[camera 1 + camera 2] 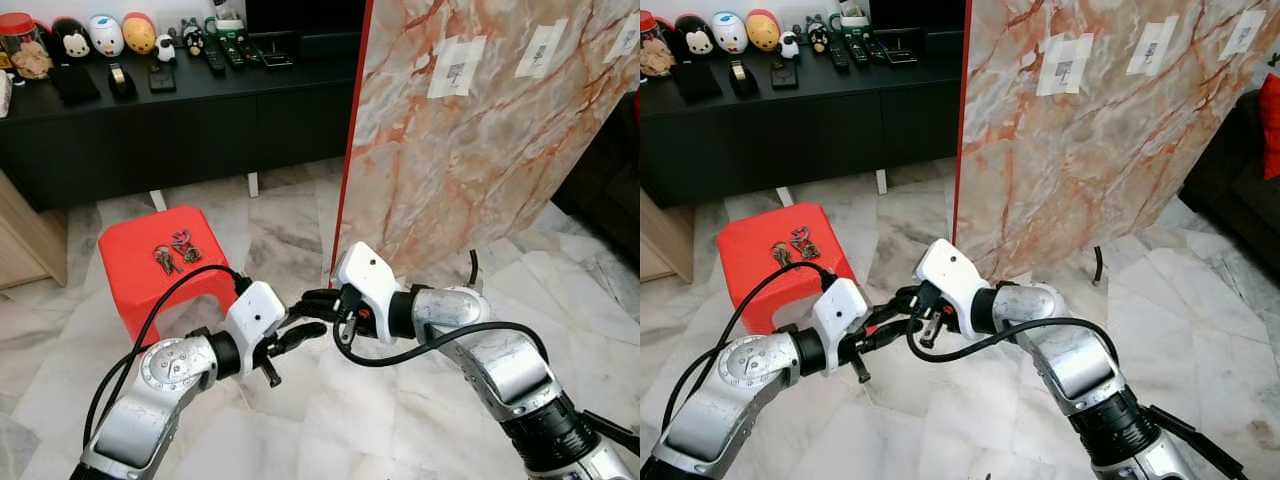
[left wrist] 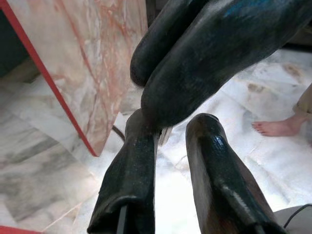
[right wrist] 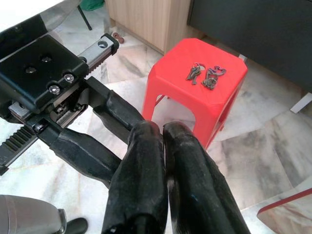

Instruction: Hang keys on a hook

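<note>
Keys (image 1: pixel 166 259) lie in two small bunches on top of the red plastic stool (image 1: pixel 130 275), w/ a pinkish keyring (image 1: pixel 183 243) just beside them, well apart from both grippers. Stool stands on the marble floor (image 1: pixel 420 420), near a black low cabinet (image 1: pixel 180 120) carrying remotes and small figurines (image 1: pixel 105 35). Left gripper (image 1: pixel 300 335) and right gripper (image 1: pixel 318 302) meet in mid-air in front of the robot, above the floor, fingertips touching. Left gripper: fingers slightly apart, a narrow gap, w/ the right gripper's tips lying against them. Right gripper: fingers pressed together, nothing seen between them. Orange-veined marble slab (image 1: pixel 470 130) w/ red edge leans upright on the robot's right, paper labels (image 1: pixel 456 66) taped on it. Person's bare foot (image 2: pixel 278 127) on the floor in the left wrist view.
</note>
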